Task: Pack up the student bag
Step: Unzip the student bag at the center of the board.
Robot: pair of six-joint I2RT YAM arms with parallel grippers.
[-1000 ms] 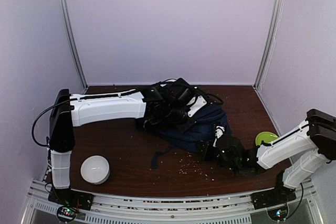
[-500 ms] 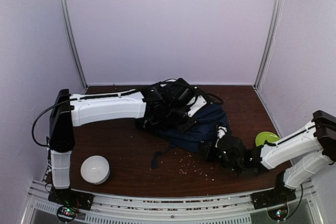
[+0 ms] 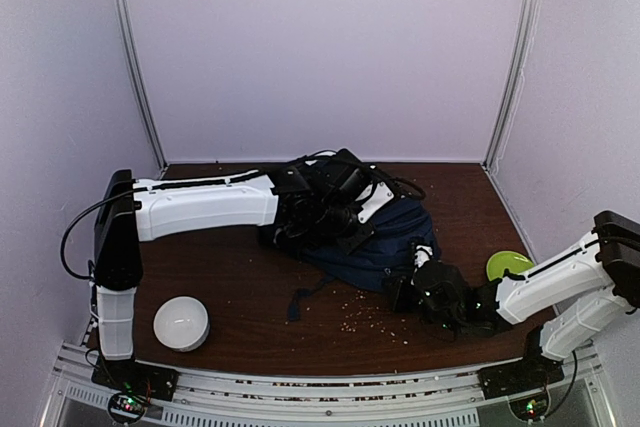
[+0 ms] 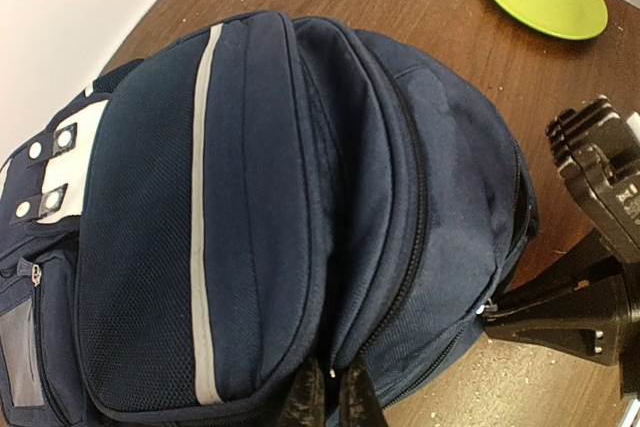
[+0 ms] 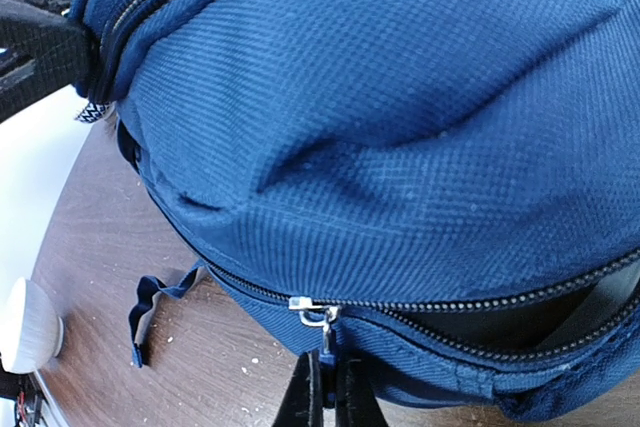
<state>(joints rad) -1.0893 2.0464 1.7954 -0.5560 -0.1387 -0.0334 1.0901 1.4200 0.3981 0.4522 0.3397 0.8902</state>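
Note:
The student bag [image 3: 375, 247] is a dark navy backpack lying in the middle of the table, and it fills the left wrist view [image 4: 250, 197] and the right wrist view [image 5: 400, 97]. My left gripper [image 3: 335, 209] rests on the bag's near left side, shut on a fold of its fabric [image 4: 335, 367]. My right gripper [image 3: 402, 292] is at the bag's near right edge. It is shut on the blue pull tab [image 5: 327, 352] that hangs from the silver zipper slider [image 5: 312, 309]. To the right of the slider the zipper gapes open on a dark inside.
A green plate [image 3: 507, 264] lies right of the bag near the right arm. A white round bowl [image 3: 181, 323] stands at the near left. A loose navy strap [image 3: 300, 299] trails toward the front. Crumbs [image 3: 365, 315] are scattered on the brown table.
The right gripper has closed its jaws onto the zipper pull and edged slightly right along the bag's near edge. The left arm and bag have not moved.

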